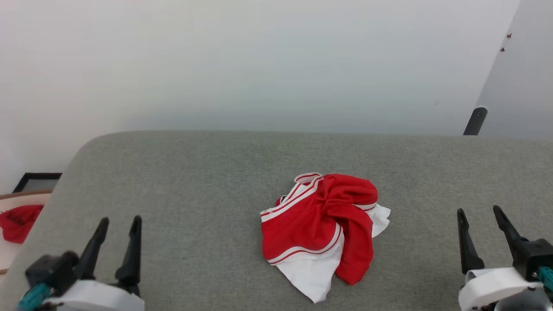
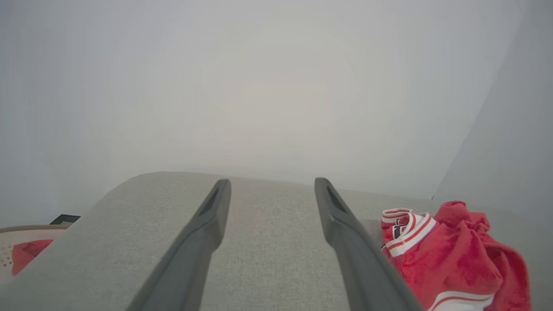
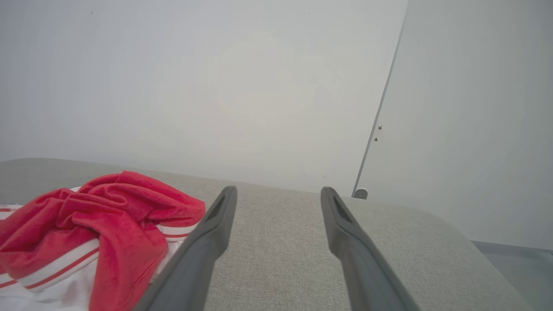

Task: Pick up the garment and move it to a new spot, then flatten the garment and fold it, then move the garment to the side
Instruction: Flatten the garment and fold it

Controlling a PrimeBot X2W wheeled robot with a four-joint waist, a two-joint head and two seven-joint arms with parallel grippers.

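The garment (image 1: 322,231) sits in a messy heap on the grey pad (image 1: 194,172), btw the left gripper (image 1: 120,219) & right gripper (image 1: 478,210), both spread wide & empty, so a grab at one loose bit may leave it twisted.

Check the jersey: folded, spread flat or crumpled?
Crumpled. The garment lies in a twisted heap on the grey surface, its red cloth bunched over itself and white cloth sticking out below; no neat fold, nothing spread flat.
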